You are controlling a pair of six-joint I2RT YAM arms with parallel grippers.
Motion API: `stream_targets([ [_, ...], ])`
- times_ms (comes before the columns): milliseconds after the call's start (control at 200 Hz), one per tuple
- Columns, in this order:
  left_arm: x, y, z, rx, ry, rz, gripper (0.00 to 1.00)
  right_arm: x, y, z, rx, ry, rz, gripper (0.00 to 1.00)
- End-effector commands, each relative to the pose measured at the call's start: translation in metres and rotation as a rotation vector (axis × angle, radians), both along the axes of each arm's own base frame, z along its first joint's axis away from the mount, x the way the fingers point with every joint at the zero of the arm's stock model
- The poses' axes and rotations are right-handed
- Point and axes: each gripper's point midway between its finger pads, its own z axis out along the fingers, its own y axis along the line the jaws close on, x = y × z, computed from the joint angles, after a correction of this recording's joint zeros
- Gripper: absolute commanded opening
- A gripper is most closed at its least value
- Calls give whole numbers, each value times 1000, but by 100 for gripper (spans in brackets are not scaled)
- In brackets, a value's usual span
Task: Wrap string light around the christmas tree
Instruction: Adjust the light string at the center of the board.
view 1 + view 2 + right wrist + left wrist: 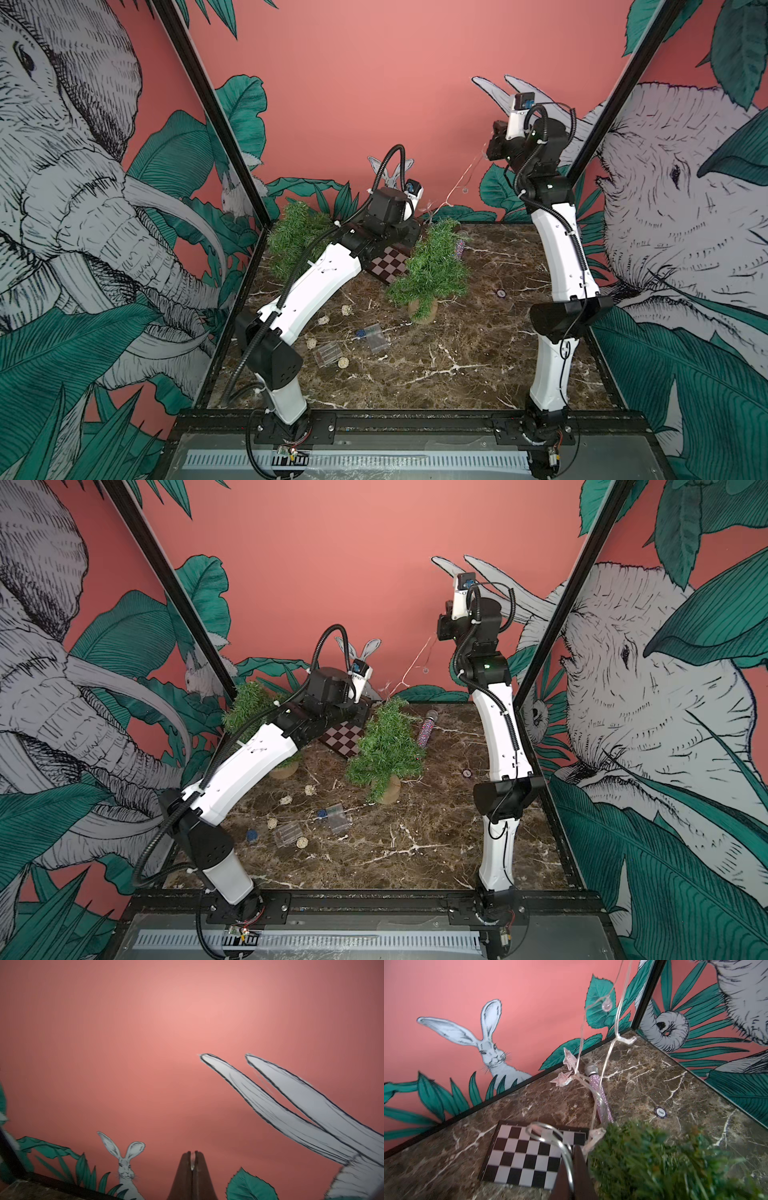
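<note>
The christmas tree (432, 266) (386, 746) stands on a round base mid-table; it is blurred and close in the left wrist view (654, 1157). The string light (459, 183) (415, 663) is a clear wire with small bulbs and pink stars (569, 1057). It hangs slack from high on the right down to the treetop. My left gripper (571, 1154) is shut on a loop of the wire right beside the treetop; its wrist hides it in both top views. My right gripper (192, 1153) (490, 149) is raised high near the back wall, shut on the wire's upper part.
A second green tree (295, 237) stands at the far left behind the left arm. A checkered board (529, 1155) and a glittery microphone (600, 1093) lie behind the tree. A poker chip (660, 1112) lies to the right. Clear boxes (328, 353) and wicker balls (345, 309) litter the front left.
</note>
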Motion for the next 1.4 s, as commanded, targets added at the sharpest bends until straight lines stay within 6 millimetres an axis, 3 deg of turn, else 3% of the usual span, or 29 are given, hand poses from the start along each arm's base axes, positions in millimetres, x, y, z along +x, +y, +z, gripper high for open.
stream_targets([
  [0, -4, -17, 23, -38, -31, -97, 0, -32, -22, 27, -44, -44, -93, 0],
  [150, -12, -28, 29, -80, -16, -163, 0, -60, -39, 20, -70, -26, -153, 0],
  [265, -21, -15, 27, -55, -10, -148, 25, -84, -49, 16, -72, -3, -175, 0],
  [285, -13, -2, 26, -52, -10, -113, 28, -89, -49, 16, -72, -7, -171, 0],
  [345, -12, 15, 21, -53, 4, -78, 40, -92, -51, 8, -81, 15, -179, 0],
  [360, -12, 19, 20, -55, 8, -68, 43, -104, -53, 19, -80, -7, -181, 0],
  [410, -12, 33, 14, -53, 27, -44, 50, -111, -57, 18, -101, 1, -199, 0],
  [555, -20, 69, 10, -83, 54, 18, 59, -114, -60, 10, -146, 29, -215, 0],
  [640, -33, 84, -3, -73, 84, 51, 61, -115, -60, 12, -164, 30, -212, 0],
  [950, -90, 129, -147, -17, 272, 146, 65, -119, -61, 26, -224, 28, -217, 0],
  [1140, -90, 117, -196, -71, 293, 136, 64, -122, -59, 38, -206, 4, -203, 0],
  [1190, -88, 113, -209, -34, 309, 132, 64, -109, -56, 30, -209, 27, -195, 0],
  [1395, -79, 103, -250, 0, 353, 131, 62, -111, -52, 34, -199, 20, -176, 0],
])
